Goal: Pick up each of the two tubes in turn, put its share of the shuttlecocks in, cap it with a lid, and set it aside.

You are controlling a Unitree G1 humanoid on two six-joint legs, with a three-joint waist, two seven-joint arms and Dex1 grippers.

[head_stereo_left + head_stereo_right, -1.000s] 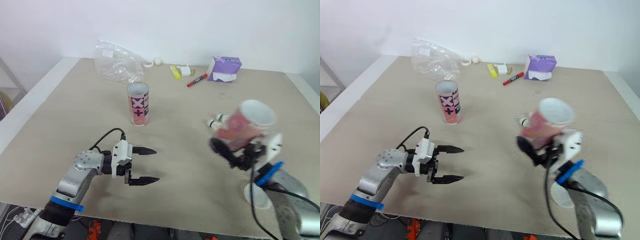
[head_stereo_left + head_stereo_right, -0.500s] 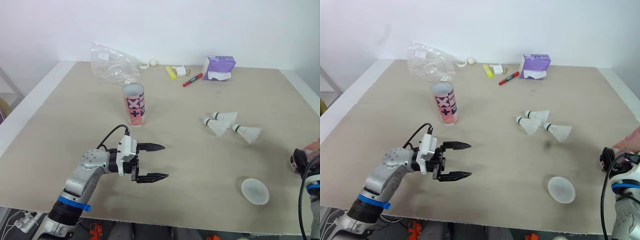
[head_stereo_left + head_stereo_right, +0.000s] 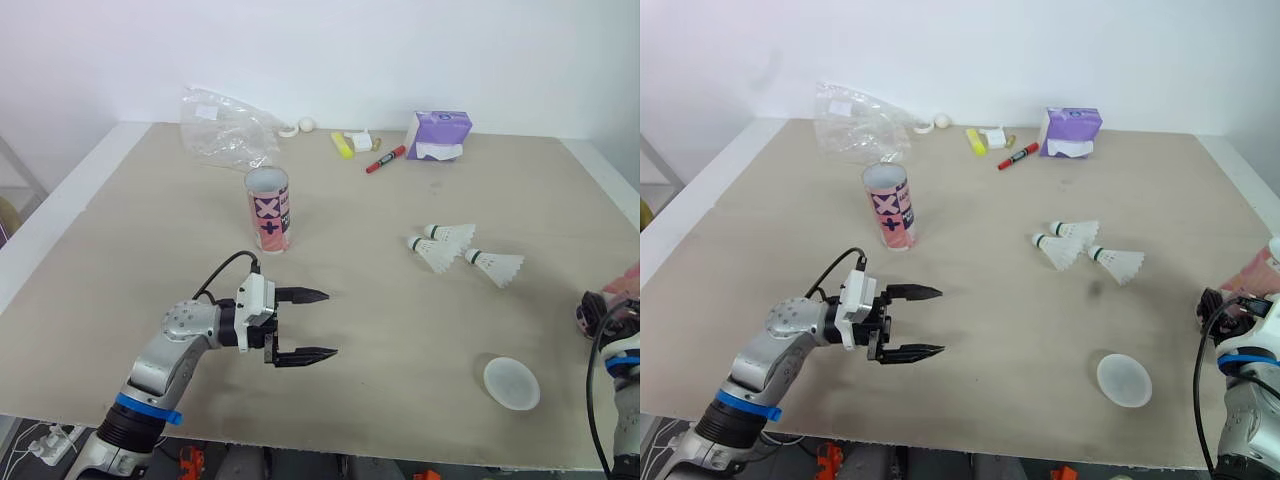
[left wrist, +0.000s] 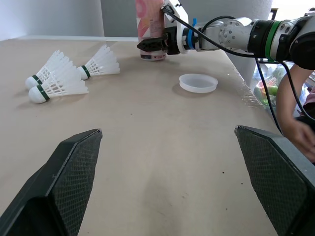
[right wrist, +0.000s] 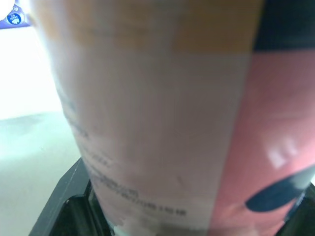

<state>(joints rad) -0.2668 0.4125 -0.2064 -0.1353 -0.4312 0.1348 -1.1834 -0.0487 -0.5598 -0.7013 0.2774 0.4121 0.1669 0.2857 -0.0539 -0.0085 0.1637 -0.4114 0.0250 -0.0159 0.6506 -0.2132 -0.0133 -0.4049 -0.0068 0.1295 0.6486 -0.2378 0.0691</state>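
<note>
A pink patterned tube (image 3: pixel 268 208) stands upright and uncapped left of the table's middle. My left gripper (image 3: pixel 330 323) is open in front of it, close to the table, with nothing between its fingers. Three white shuttlecocks (image 3: pixel 448 243) lie right of centre, and a round translucent lid (image 3: pixel 511 383) lies nearer the front. At the far right edge my right gripper (image 4: pixel 151 45) is shut on the second pink tube (image 4: pixel 150 19), which looms close in the right wrist view (image 5: pixel 162 123).
Along the back edge lie a clear plastic bag (image 3: pixel 228 125), a yellow marker (image 3: pixel 349 145), a red marker (image 3: pixel 382 160) and a purple box (image 3: pixel 440 136). A person's hand (image 4: pixel 295 132) shows beyond the table's front edge.
My right arm has swung the held tube from over the middle of the table out to the far right edge, uncovering the shuttlecocks. The left gripper has edged slightly right; the camera shifted.
</note>
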